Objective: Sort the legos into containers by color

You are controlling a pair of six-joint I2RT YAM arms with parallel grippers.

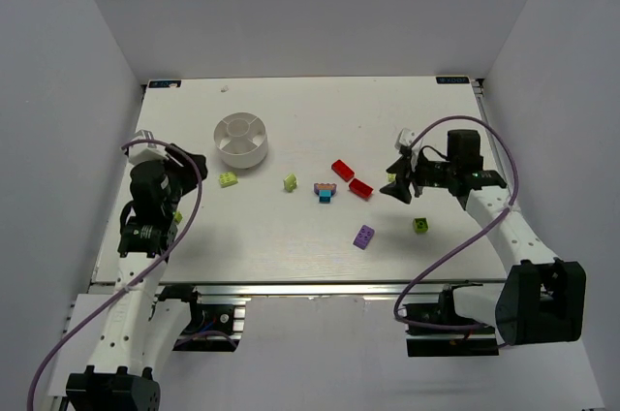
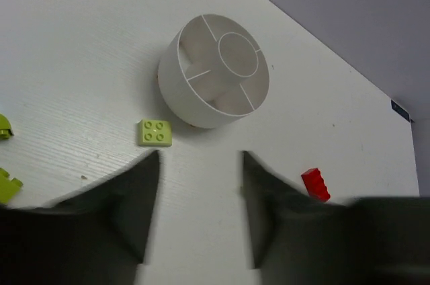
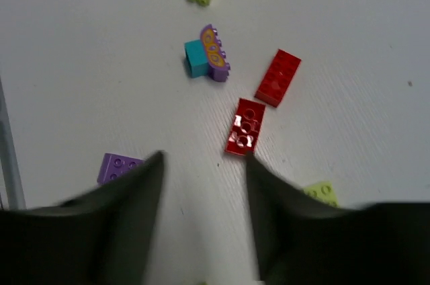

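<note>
We see left jaws released and empty, aimed at the dish (image 2: 176,90); lime brick (image 2: 155,132) lies between them and it. Left arm (image 1: 153,207) is folded at the worktop (image 1: 291,246) edge. Right arm (image 1: 494,207) reaches toward the red bricks, jaws released and empty; red brick (image 3: 246,126) just ahead, well right of the dish.
</note>
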